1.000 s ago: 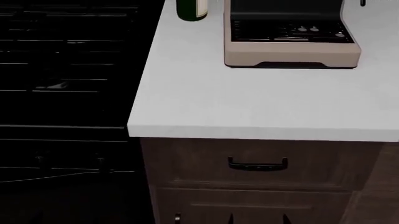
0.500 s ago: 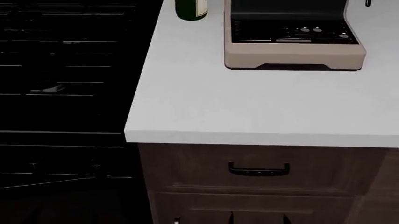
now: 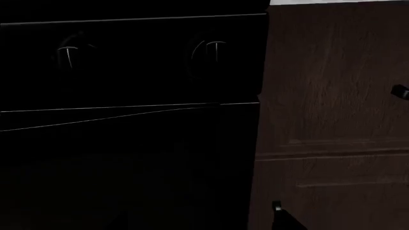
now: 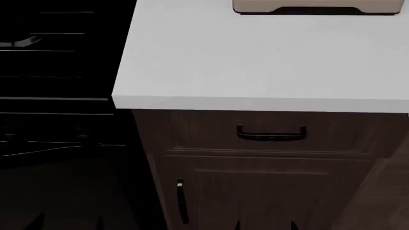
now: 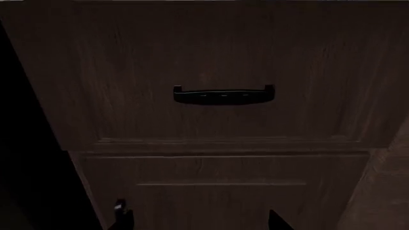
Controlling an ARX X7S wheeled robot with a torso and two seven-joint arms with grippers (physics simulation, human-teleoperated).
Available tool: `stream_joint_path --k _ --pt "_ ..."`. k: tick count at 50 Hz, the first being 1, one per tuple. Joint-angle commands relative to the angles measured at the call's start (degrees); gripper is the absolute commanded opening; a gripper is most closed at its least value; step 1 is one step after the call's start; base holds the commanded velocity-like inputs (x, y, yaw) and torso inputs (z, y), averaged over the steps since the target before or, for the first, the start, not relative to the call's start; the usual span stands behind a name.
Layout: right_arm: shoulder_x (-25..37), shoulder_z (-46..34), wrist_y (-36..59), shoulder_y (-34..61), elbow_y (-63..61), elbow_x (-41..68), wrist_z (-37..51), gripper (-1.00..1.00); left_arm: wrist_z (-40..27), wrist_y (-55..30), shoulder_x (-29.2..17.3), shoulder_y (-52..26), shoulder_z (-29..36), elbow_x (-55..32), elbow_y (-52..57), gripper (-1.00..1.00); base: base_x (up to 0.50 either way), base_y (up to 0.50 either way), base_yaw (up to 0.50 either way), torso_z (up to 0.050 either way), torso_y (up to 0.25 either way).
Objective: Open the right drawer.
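The right drawer (image 4: 268,133) is a dark brown wood-grain front under the white counter, flush with its frame, with a horizontal black bar handle (image 4: 271,134). In the right wrist view the drawer (image 5: 217,67) fills the upper two thirds of the picture, its handle (image 5: 223,95) at centre. My right gripper (image 5: 199,220) is open, with dark fingertips (image 5: 121,218) set wide, below the handle and short of it. In the head view its tips (image 4: 265,225) show at the bottom edge, in front of the cabinet door. My left gripper (image 4: 69,223) is open before the black oven, and both fingertips show in its wrist view.
A white countertop (image 4: 255,62) overhangs the drawer, with a beige appliance's base (image 4: 316,6) at the back. Below the drawer is a cabinet door (image 4: 255,191) with a vertical black handle (image 4: 182,201). The black oven (image 4: 57,96) with its knobs (image 3: 214,50) stands to the left.
The head view has dropped: counter edge and drawer now sit higher in the picture, the green bottle is out of view, and the door handle and left gripper tips have come into view.
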Motion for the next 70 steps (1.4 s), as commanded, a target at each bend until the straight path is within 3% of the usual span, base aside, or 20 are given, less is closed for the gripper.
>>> stream_joint_path --k 1,19,33,54,59,70 --pt "0.19 -0.29 -0.27 0.09 0.27 0.16 0.27 1.0 -0.13 0.24 -0.29 -0.04 0.44 -0.08 -0.07 1.0 0.0 0.0 0.0 0.0 -0.25" --pt "0.46 -0.39 -0.05 0.12 0.0 0.23 1.49 1.0 0.96 2.04 -0.53 0.4 0.47 -2.86 0.56 1.0 0.0 0.0 0.0 0.0 -0.248" --pt "0.99 -1.09 -1.16 0.31 -0.34 -3.06 3.73 1.0 0.31 1.49 -0.61 -0.31 0.75 -2.95 -0.72 1.0 0.0 0.0 0.0 0.0 0.0" --pt "5.33 -3.52 18.58 3.74 -10.64 -12.75 9.98 1.0 0.19 1.25 -1.33 0.43 1.37 -4.15 1.19 1.0 0.0 0.0 0.0 0.0 0.0" --pt "7.65 -8.56 24.14 6.26 -13.55 -22.46 11.52 1.0 0.07 1.59 -1.39 0.42 1.44 -4.17 0.87 1.0 0.0 0.0 0.0 0.0 0.0" --pt "10.4 -13.86 32.08 9.3 -16.76 -33.27 11.46 1.0 -0.23 1.33 -1.49 0.09 1.63 -4.4 0.32 1.0 0.0 0.0 0.0 0.0 0.0"
